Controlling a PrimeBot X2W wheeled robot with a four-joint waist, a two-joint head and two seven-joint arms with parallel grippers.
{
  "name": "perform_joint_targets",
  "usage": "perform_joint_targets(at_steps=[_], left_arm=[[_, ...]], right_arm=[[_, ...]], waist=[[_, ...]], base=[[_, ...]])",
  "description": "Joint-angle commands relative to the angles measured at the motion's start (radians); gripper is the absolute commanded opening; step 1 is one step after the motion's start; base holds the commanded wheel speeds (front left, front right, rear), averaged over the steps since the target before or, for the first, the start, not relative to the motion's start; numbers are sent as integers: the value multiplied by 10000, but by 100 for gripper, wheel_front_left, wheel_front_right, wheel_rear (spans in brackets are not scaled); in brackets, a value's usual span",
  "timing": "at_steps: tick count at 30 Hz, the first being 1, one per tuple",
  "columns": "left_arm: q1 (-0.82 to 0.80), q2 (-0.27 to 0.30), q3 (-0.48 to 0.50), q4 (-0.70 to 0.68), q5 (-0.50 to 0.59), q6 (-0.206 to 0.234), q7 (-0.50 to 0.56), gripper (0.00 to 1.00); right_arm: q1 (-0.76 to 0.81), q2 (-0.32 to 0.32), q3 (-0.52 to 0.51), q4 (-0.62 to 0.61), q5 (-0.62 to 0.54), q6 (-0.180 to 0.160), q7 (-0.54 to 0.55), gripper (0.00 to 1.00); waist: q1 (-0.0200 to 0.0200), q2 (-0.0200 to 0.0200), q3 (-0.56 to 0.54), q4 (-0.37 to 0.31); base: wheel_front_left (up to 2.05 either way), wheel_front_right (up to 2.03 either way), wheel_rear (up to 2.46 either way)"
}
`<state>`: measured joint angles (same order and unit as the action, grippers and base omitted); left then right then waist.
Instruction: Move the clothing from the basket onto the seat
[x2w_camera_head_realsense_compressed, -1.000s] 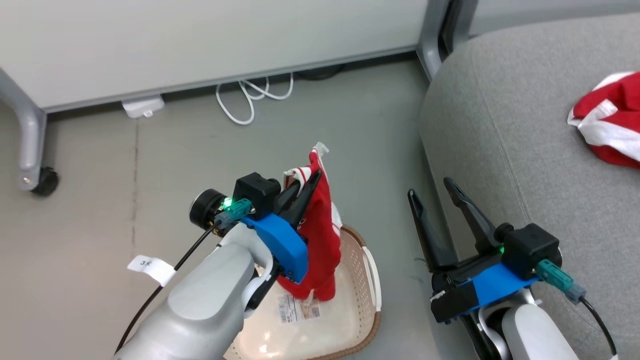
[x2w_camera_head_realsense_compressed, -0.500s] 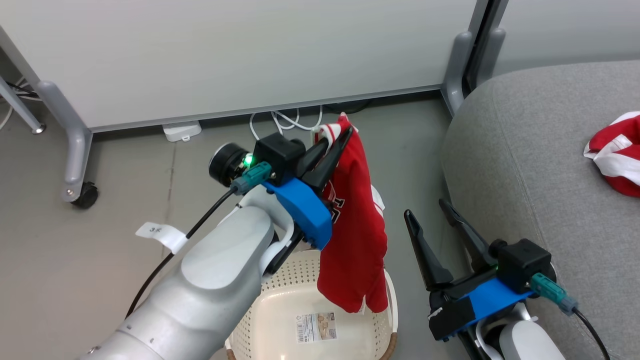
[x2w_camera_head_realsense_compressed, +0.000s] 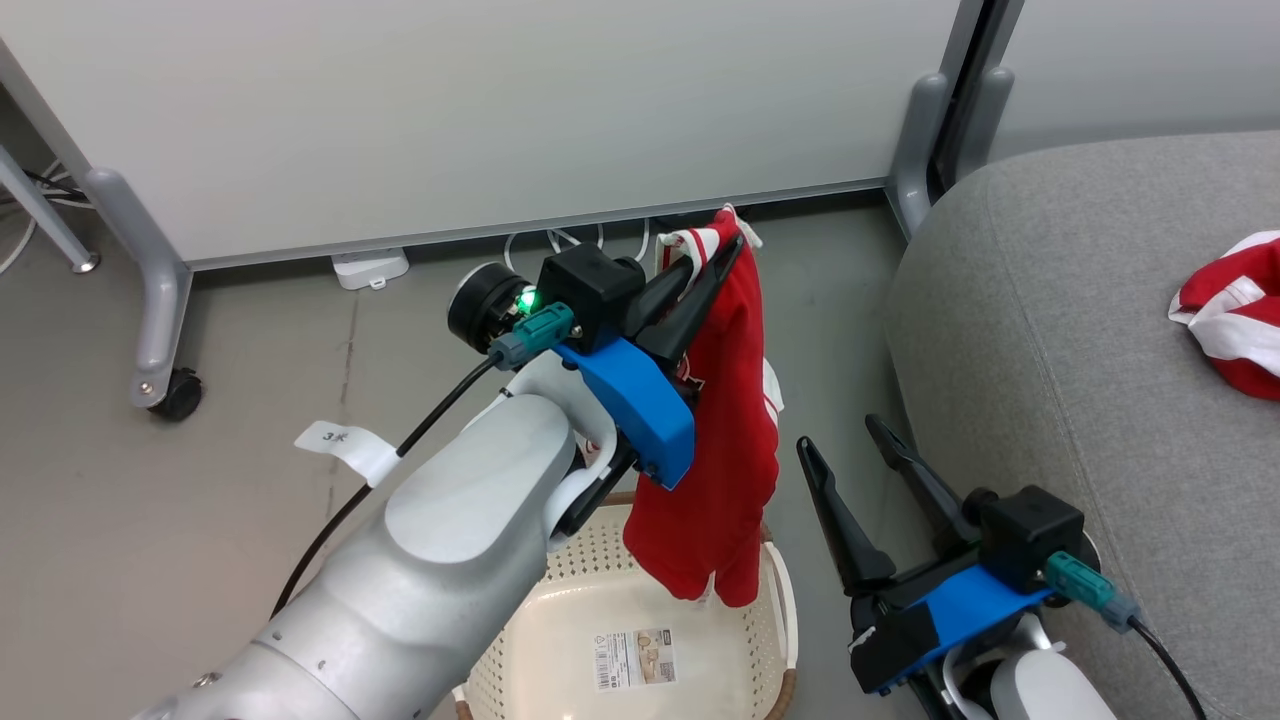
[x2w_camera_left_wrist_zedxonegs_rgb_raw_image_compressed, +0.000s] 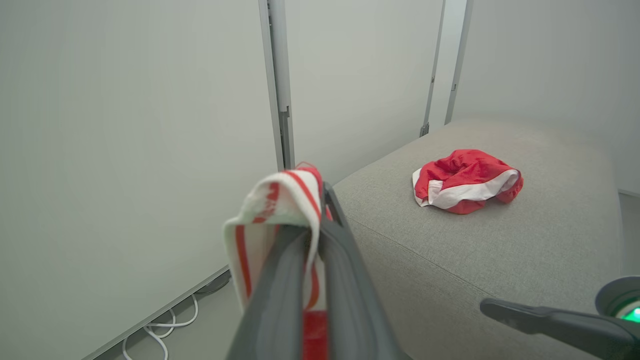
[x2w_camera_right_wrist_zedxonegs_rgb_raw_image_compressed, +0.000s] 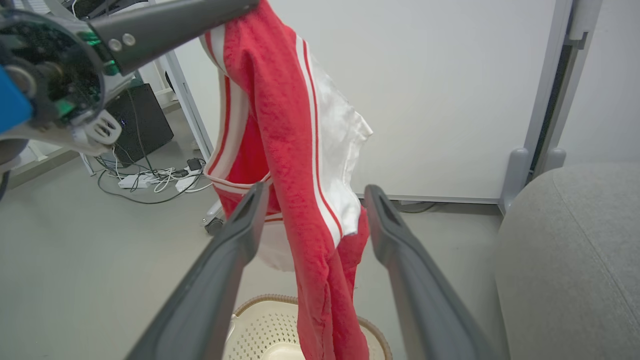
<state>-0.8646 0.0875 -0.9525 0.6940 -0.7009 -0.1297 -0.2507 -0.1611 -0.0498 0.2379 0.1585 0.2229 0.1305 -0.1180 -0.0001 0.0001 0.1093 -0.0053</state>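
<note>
My left gripper (x2w_camera_head_realsense_compressed: 725, 250) is shut on the white-striped edge of a red garment (x2w_camera_head_realsense_compressed: 725, 440), which hangs from it above the cream perforated basket (x2w_camera_head_realsense_compressed: 775, 600). Its hem dangles just over the basket's far rim. In the left wrist view the striped fabric (x2w_camera_left_wrist_zedxonegs_rgb_raw_image_compressed: 280, 205) folds over the closed fingertips. A second red and white garment (x2w_camera_head_realsense_compressed: 1230, 310) lies crumpled on the grey seat (x2w_camera_head_realsense_compressed: 1050, 330) at the right. My right gripper (x2w_camera_head_realsense_compressed: 840, 440) stands open on the floor side of the seat, right of the basket, with nothing in it. In the right wrist view the hanging garment (x2w_camera_right_wrist_zedxonegs_rgb_raw_image_compressed: 295, 165) shows beyond its spread fingers.
A white partition wall (x2w_camera_head_realsense_compressed: 480, 110) with grey wheeled legs (x2w_camera_head_realsense_compressed: 160, 330) stands behind. White cables (x2w_camera_head_realsense_compressed: 560, 240) and a power strip (x2w_camera_head_realsense_compressed: 370, 268) lie at its foot. Bare grey floor (x2w_camera_head_realsense_compressed: 150, 520) spreads left of the basket. A label (x2w_camera_head_realsense_compressed: 630, 660) sits on the basket's bottom.
My left gripper has lifted the red garment up and out of the basket and carried it a little to the right. The head camera has tilted up. The right gripper stays open.
</note>
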Motion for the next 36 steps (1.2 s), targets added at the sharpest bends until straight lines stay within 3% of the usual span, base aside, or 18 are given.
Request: perform_joint_targets(at_steps=[1, 8, 19, 36], left_arm=[[-125, 10, -16, -11, -28, -12, -6, 0], [-214, -24, -136, 39, -105, -12, -11, 0], [-265, -147, -452, 73, -263, -12, -37, 0], [-117, -250, -969, 114, -615, -13, -93, 0]], right_arm=[[-61, -12, 18, 36, 56, 5, 3, 100], [-704, -12, 385, 512, 112, 5, 426, 100], [-2644, -12, 885, 2739, 91, 5, 1115, 100], [-4745, -10, 2090, 5899, 1112, 5, 562, 100]], waist=[[1, -1, 5, -3], [1, -1, 138, 2], [1, -1, 279, 151], [1, -1, 92, 263]], base=[[0, 0, 0], [0, 0, 0], [0, 0, 0], [0, 0, 0]])
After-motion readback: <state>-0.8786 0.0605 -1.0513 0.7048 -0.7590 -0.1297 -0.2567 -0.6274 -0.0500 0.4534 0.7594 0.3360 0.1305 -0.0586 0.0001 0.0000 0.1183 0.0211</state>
